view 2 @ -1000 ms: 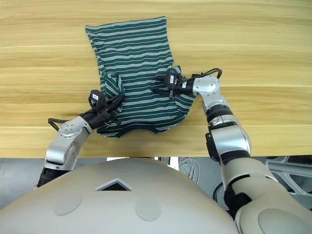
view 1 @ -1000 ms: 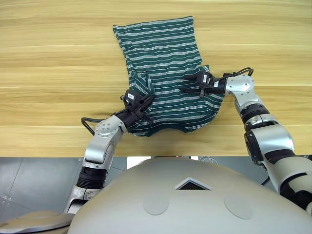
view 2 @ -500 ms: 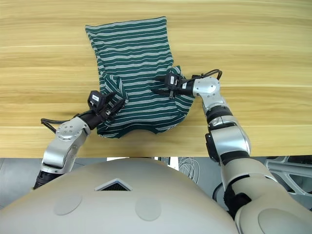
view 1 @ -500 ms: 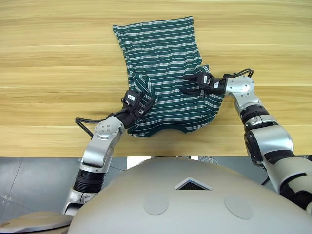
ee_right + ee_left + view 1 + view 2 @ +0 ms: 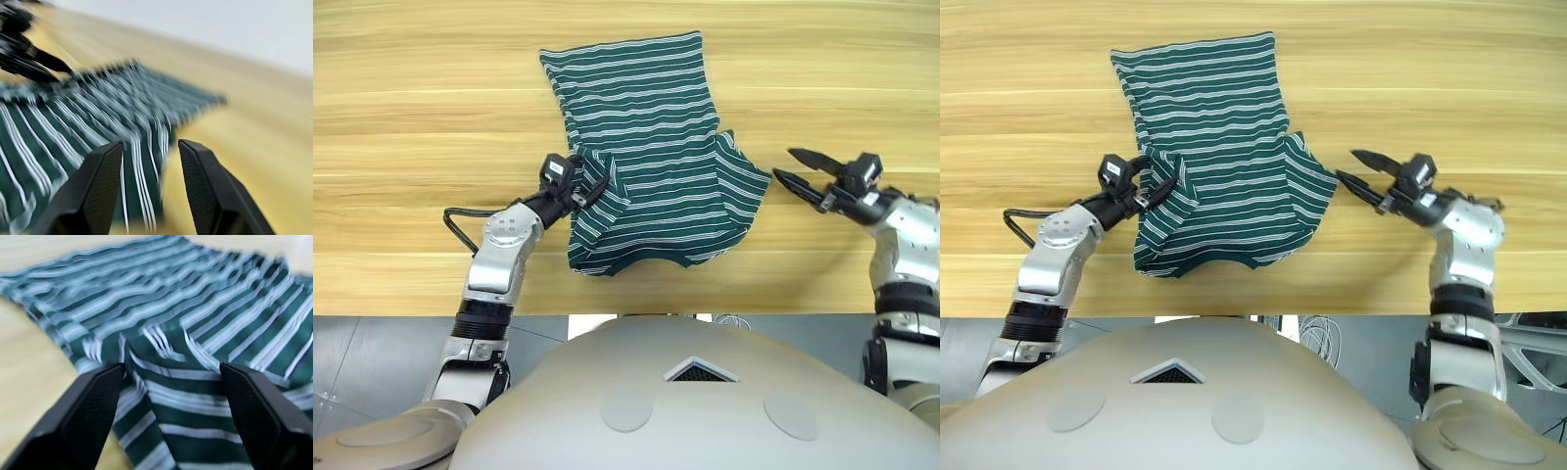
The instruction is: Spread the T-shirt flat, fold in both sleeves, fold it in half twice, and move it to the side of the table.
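The shirt [image 5: 646,147] lies mid-bench [image 5: 411,98], long axis running away from the robot: hem far, collar end near the front edge. Body spread flat with slight ripples, L sleeve [image 5: 599,174] bunched inward, R sleeve [image 5: 741,174] poking out sideways.

L pincer [image 5: 591,186] sits at the shirt's L edge, jaws wide, straddling a raised ridge of cloth by the L sleeve. Wrist view shows cloth btwn the fingers, not clamped. R pincer [image 5: 785,164] is off the cloth over bare bench, jaws wide, tips aimed at the R sleeve, which lies just beside it toward the robot's L.

Key relation: L arm is already on cloth, while R has a short sideways gap to close before it reaches the sleeve tip. Prob next: each arm takes its own sleeve and works across the long axis.
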